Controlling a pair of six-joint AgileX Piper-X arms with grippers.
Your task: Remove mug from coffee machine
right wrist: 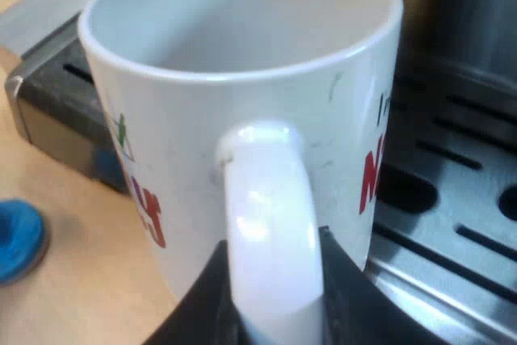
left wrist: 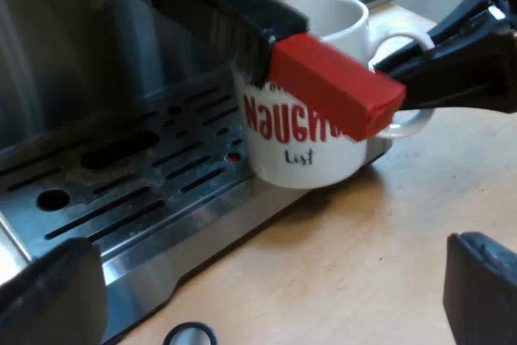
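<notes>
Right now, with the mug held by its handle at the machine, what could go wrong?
1. The right gripper holds the mug only by its handle loop; it may swing or slip.
2. The holder's red-ended handle sits close by the rim; lifting straight up could knock it.
3. A blue object lies on the table nearby; setting down there could hit it.

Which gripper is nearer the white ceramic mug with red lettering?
Right. The right gripper clasps the white mug's handle at the steel drip tray's edge; the left gripper hangs open, back from the mug over the wooden table.
</notes>
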